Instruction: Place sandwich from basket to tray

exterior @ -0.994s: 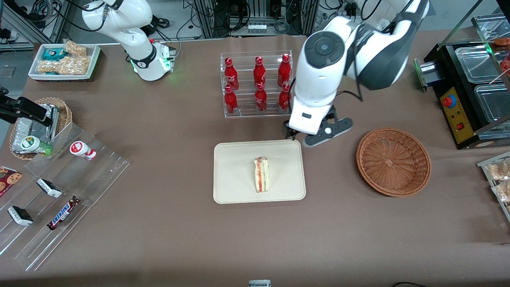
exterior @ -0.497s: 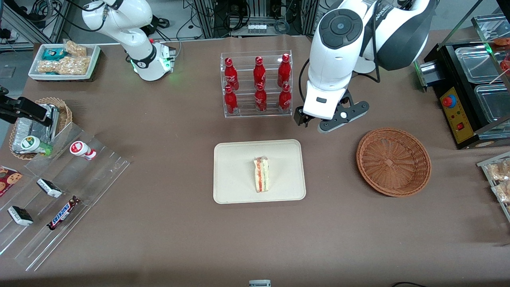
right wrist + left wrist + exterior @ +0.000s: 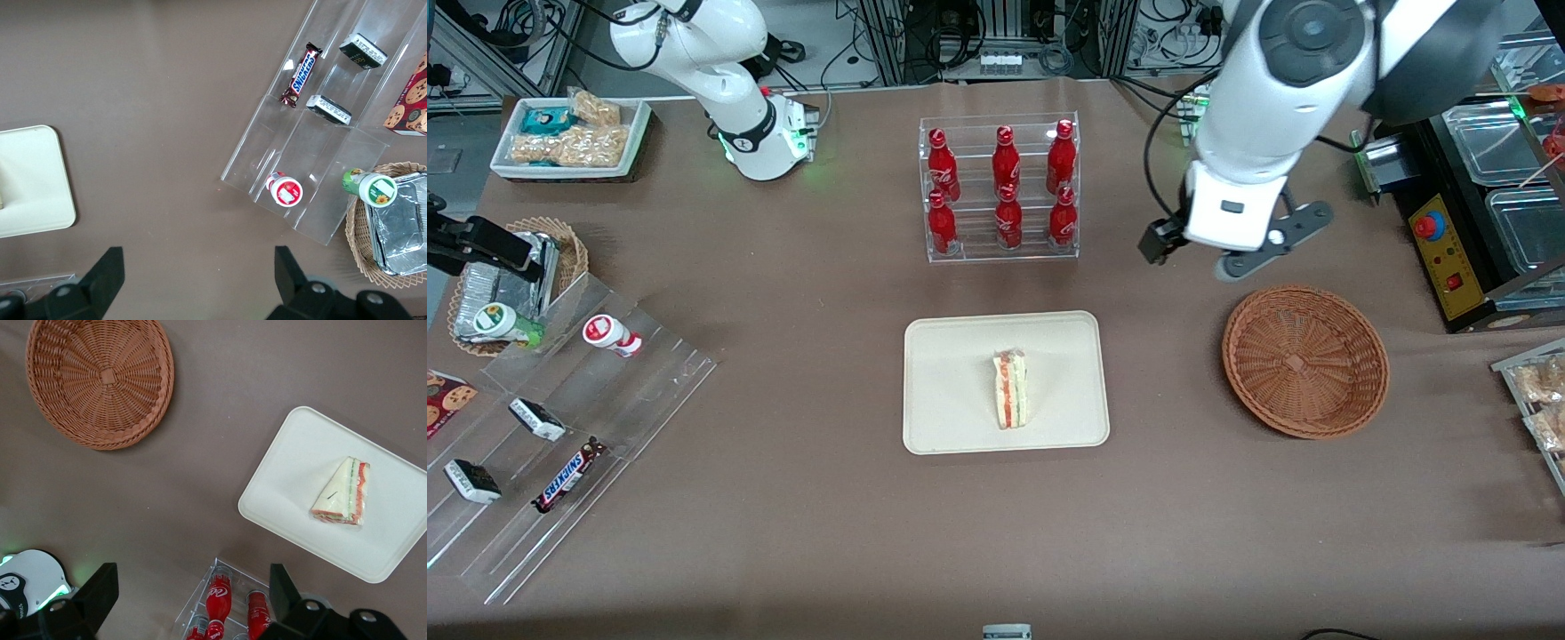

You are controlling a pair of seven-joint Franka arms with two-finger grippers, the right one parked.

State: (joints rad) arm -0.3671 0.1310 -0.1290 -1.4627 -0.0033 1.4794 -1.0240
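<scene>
Brown counter [image 3: 800, 533] seen from the front. At its middle, cream tray [image 3: 960, 391] lying flat, carrying the sandwich [image 3: 1011, 389]: a pale wedge resting on its side, red and green filling along the cut edge. In the left wrist view, sandwich [image 3: 342, 495] sitting well inside the tray [image 3: 280, 487] rim. Toward the working arm's end, reddish-brown wicker basket [image 3: 1304, 360] with nothing in it, well apart from the tray. Tool [image 3: 1205, 253] raised above the counter, farther from the front camera than the basket, between basket and clear rack of red bottles [image 3: 1000, 187]. Fingers [image 3: 100, 590] spread wide, pinching nothing. Bottle rack farther from the front camera than the tray.
</scene>
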